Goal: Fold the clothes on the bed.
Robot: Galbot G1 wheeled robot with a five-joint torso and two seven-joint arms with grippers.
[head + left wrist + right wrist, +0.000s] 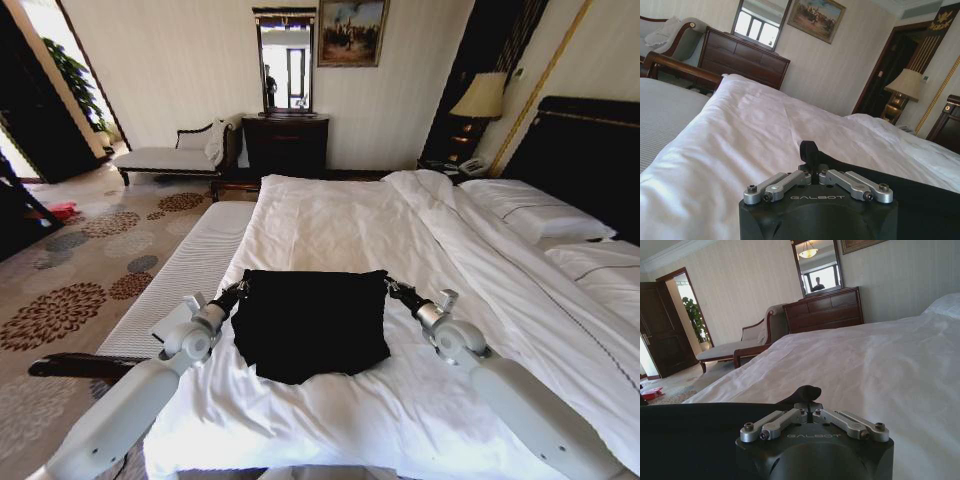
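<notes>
Head view, left gripper (241, 287): pinched shut on the far left corner of the black T-shirt (312, 322), probably to keep this edge tight for a fold.
Right gripper (391, 287): clamped on the opposite far corner, level with the left one, so the edge between them looks straight.
T-shirt: between both grippers, hanging over the white duvet (340, 220).
Bed (585, 150): the shirt is near its foot end.
Bench (190, 265): just outside the left gripper.
</notes>
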